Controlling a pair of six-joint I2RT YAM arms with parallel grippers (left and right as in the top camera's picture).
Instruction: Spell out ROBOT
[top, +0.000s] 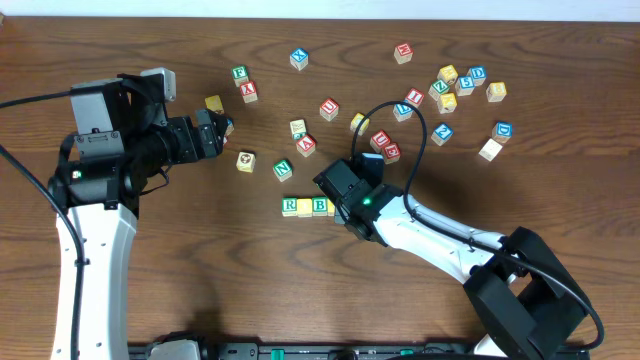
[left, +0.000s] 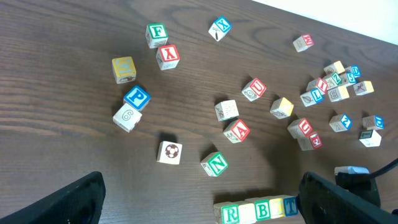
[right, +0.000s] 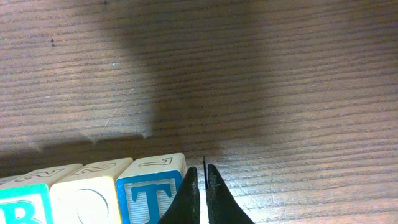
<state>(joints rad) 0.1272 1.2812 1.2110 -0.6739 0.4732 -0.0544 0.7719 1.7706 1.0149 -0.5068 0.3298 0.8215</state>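
Right gripper (right: 201, 174), fingers pinched together and empty, sits just beside the blue-lettered wooden T block (right: 149, 190) ending the wooden letter-block row (top: 305, 206) mid-worktop: nudge gently along the row, keeping it straight; left gripper (left: 202, 186) hangs spread, empty.

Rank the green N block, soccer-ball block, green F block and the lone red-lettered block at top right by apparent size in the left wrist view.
Green N block and soccer-ball block: largest, too alike to split.
Then green F block.
Smallest: red-lettered block.
Nearness to the camera probably explains the difference.
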